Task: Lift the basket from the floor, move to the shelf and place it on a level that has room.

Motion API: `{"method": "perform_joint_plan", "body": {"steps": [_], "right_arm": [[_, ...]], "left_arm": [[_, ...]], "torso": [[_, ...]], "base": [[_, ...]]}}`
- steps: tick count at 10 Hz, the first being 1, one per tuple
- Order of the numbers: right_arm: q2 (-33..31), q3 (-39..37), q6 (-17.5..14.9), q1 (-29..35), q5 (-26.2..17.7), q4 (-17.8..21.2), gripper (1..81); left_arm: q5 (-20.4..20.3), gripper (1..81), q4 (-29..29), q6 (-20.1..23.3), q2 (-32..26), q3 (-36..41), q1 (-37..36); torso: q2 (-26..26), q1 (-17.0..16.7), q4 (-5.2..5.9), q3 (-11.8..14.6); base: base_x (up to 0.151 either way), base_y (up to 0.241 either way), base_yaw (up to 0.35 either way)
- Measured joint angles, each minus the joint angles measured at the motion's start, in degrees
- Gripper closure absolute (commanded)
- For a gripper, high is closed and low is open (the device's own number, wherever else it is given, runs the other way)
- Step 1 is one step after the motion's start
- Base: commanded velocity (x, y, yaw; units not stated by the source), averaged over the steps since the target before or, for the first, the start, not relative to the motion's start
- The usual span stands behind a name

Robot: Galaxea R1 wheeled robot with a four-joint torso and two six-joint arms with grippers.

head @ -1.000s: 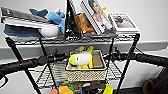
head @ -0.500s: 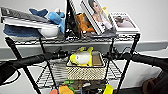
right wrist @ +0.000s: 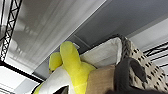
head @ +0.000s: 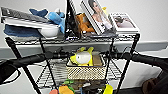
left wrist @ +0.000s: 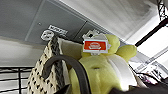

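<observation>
I have the basket (head: 86,70) sitting between my two grippers, left gripper (head: 65,55) and right gripper (head: 108,55) at its short ends, its long axis running arm to arm (equally near). It rests on the level (head: 50,75). Finger state: both open.

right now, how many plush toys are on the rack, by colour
blue plush: 2
orange plush: 1
yellow plush, in the basket: 1
total: at least 4
</observation>
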Motion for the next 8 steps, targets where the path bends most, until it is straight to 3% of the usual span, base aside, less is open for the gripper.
{"method": "perform_joint_plan", "body": {"steps": [3,8], "right_arm": [[-3.01,4.73,0.33,0.0,-0.87,-0.02,1.0],[-13.37,18.49,0.63,-0.33,-0.12,0.05,1.0]], "left_arm": [[1.32,1.0,-0.02,-0.02,-2.18,3.43,-1.05],[0.55,1.0,0.0,-0.05,-15.76,15.53,-1.24]], "torso": [[0.0,0.0,0.0,0.0],[0.0,0.0,0.0,0.0]], "base": [[0.0,0.0,0.0],[0.0,0.0,0.0]]}}
